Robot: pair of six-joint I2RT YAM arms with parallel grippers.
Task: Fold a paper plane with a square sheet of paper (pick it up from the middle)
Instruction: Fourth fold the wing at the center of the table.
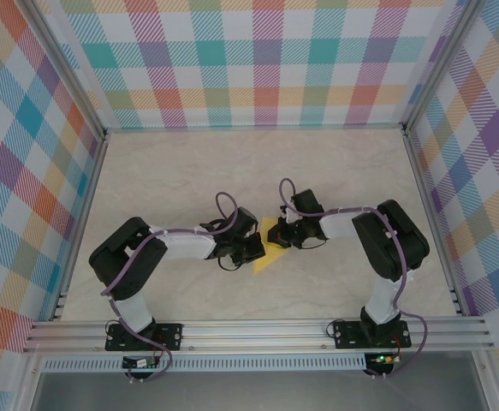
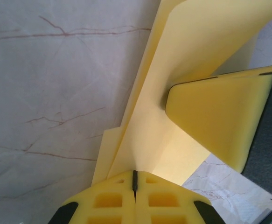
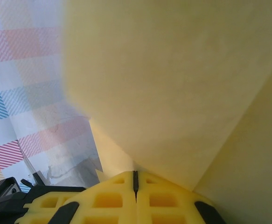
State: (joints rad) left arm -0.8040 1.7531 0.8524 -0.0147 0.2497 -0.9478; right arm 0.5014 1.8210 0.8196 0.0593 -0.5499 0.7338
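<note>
Both arms are meeting over the middle of the table (image 1: 343,171). The square sheet of paper (image 1: 268,253) is sitting between them, looking like a creased, layered triangle rather than a flat square.

The left gripper (image 1: 251,249) is pinching the paper from the left. In the left wrist view its pads are pressed together with the sheet coming out of the seam. The right gripper (image 1: 287,236) is clamping the paper from the right, jaws fully together on it. One of the right gripper's pads (image 2: 217,121) is lying against the sheet's upper face.

Judging it as mid-fold, with no finished plane. To do this step well:
- Both pinches should be holding firm and travelling together, so the thin sheet is neither tearing nor buckling between them.
- The moving flap should be lining up on the centre crease before any pressing.
- The crease should be set against the table surface.
- The grippers should be letting go one at a time.

Edges: in the top view the paper's near corner is pointing toward the near side, and layered edges are stepping out on the left in the left wrist view.

Room: bare table is lying open far, left and right, with the plaid walls (image 1: 266,60) well apart. The near rail (image 1: 258,330) is closer, and the tightest spot is between the two wrists, which are crowding each other just beside the sheet.
</note>
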